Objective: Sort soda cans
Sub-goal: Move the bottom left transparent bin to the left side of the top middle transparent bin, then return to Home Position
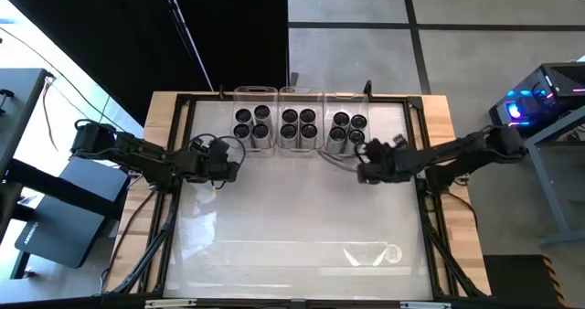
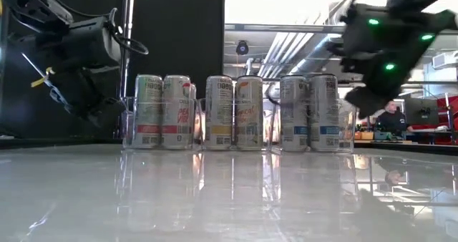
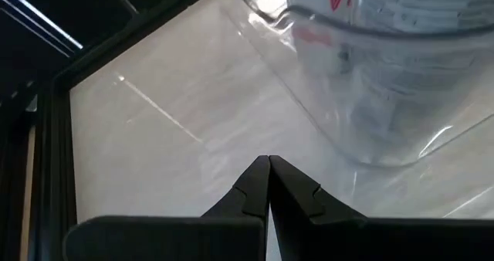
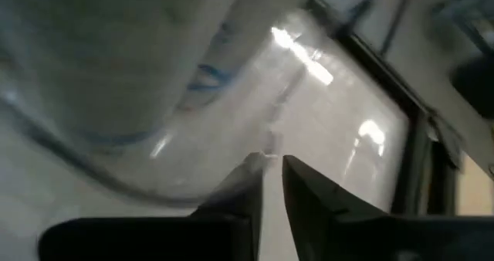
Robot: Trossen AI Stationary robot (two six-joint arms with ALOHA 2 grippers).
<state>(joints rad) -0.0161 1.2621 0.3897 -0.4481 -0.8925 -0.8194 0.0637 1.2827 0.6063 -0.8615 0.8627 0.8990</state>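
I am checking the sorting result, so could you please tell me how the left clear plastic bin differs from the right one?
In the high view, the left clear plastic bin shows four dark-topped silver soda cans; the right clear plastic bin also four, less squarely set. The low view shows red labels left, blue right. Both stand in the back row.

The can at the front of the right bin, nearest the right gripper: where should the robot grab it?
Probably by its round side just under the top, coming straight down. The can stands upright inside the clear right bin, so walls and neighbouring cans block a sideways reach. The right gripper is moving beside it, holding nothing.
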